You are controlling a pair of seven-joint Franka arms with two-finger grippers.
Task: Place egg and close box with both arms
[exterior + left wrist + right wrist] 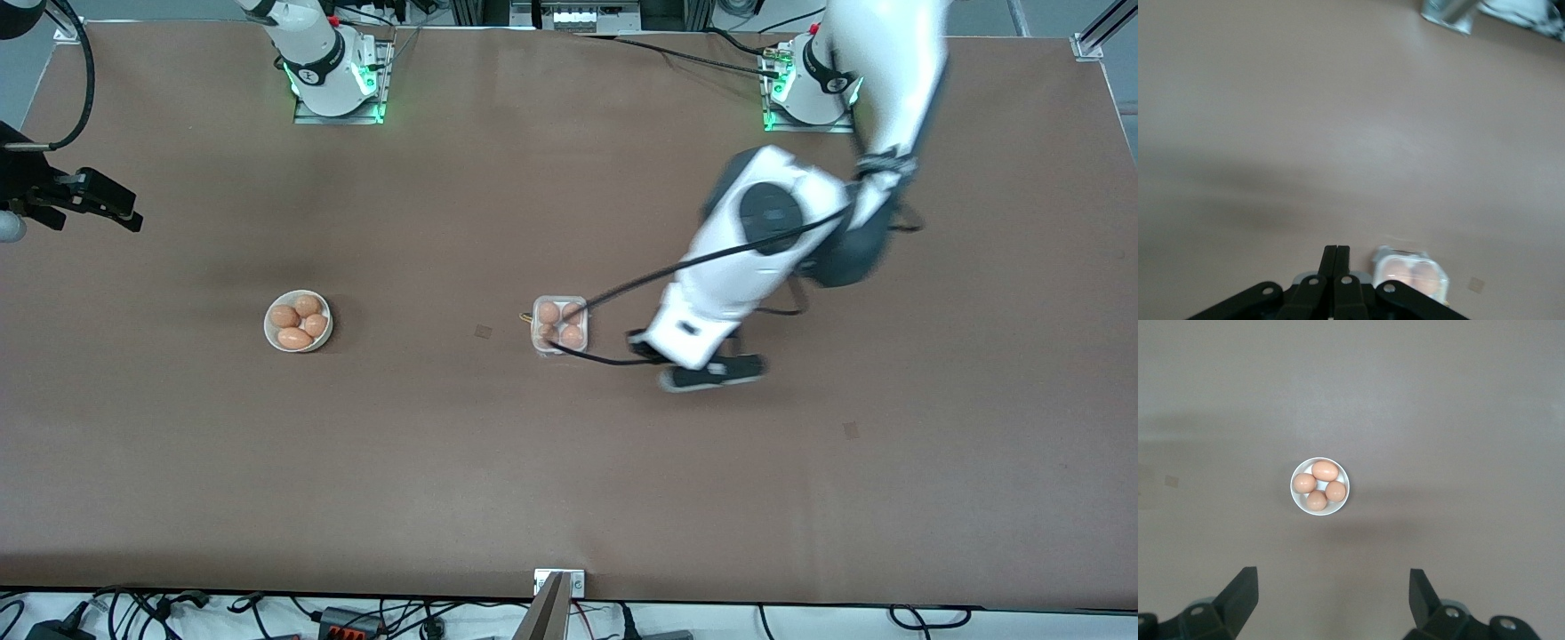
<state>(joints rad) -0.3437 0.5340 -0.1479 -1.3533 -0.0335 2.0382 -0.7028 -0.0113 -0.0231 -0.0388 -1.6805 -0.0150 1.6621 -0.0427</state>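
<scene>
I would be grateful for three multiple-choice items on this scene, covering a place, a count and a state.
1. Where is the bowl relative to the egg carton?
A. toward the right arm's end of the table
B. toward the left arm's end
C. on top of it

2. How many eggs lie in the bowl?
A. two
B. four
C. six

3. How are the right gripper's fingers?
A. shut on an egg
B. shut on nothing
C. open

Answers: 1 A, the front view shows the bowl on that side; 2 B, four show in the right wrist view; 3 C, its fingers stand wide apart.
</scene>
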